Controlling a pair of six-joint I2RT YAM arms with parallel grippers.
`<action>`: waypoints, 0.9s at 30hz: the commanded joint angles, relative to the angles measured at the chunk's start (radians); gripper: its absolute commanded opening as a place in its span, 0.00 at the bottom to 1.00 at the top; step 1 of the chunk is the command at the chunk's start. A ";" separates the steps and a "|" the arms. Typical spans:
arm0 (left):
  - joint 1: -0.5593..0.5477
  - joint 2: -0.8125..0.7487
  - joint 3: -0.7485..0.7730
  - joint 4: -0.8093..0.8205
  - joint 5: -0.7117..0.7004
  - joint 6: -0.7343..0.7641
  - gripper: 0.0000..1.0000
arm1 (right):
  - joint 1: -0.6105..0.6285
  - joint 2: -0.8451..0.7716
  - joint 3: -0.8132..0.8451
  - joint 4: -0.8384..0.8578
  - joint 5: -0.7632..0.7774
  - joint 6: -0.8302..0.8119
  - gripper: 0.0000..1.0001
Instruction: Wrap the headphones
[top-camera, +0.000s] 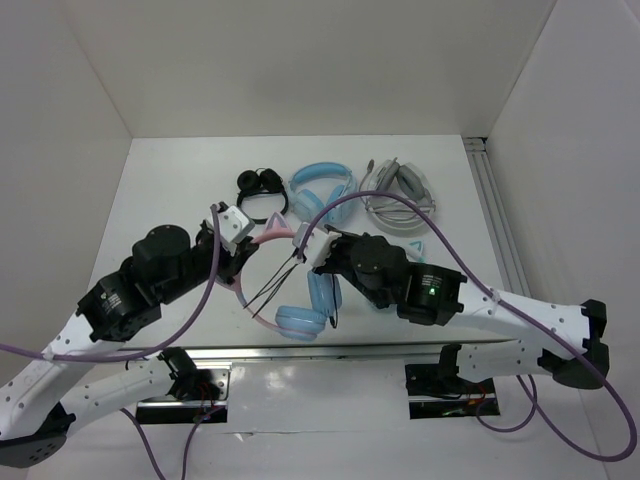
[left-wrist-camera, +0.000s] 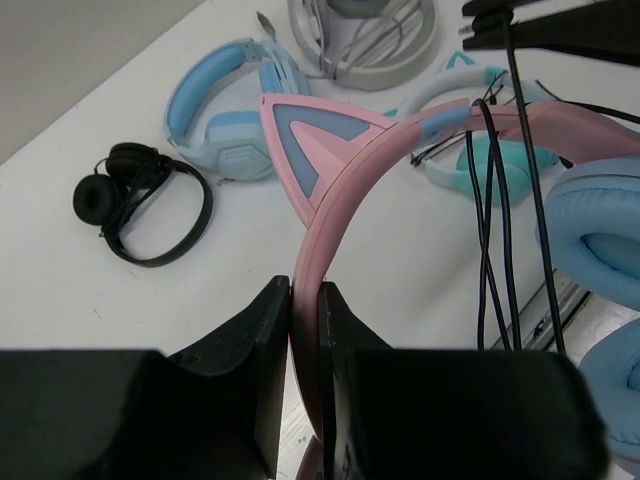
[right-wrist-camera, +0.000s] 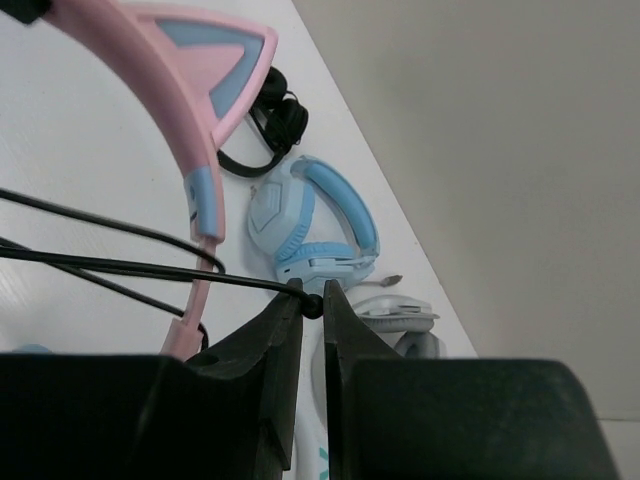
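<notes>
Headphones (top-camera: 300, 322) between both arms, ear cups low by near edge of counter (top-camera: 170, 190). Headband (left-wrist-camera: 330, 210) clamped edge-on in closed left pincer (left-wrist-camera: 303, 300), long axis arcing away ahead and to pincer's right. Cable (right-wrist-camera: 120, 265) pinched in nearly closed right pincer (right-wrist-camera: 312, 300), strands stretching to its left toward headband. We judge right arm better placed to lay next loop across band. Plain blue pair (top-camera: 322, 185) lies well beyond both pincers.

Right gripper (right-wrist-camera: 312, 302) pinched on thin black cable (right-wrist-camera: 150, 268); strands run left. Headphones (right-wrist-camera: 150, 70) upper left: pink band, cat ear (right-wrist-camera: 222, 55). Beyond, on white surface (right-wrist-camera: 60, 170): black headset (right-wrist-camera: 280, 120), blue headset (right-wrist-camera: 320, 225), grey headset (right-wrist-camera: 395, 312) behind gripper tips.
</notes>
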 joint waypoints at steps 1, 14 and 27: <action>-0.009 -0.019 0.077 -0.014 0.043 0.014 0.00 | -0.062 -0.039 -0.019 0.047 0.026 0.006 0.00; -0.009 -0.019 0.108 -0.014 0.098 0.005 0.00 | -0.112 -0.030 -0.003 0.035 -0.028 0.038 0.23; 0.005 0.088 0.108 0.037 -0.089 -0.087 0.00 | -0.197 0.021 -0.069 0.086 -0.026 0.048 0.46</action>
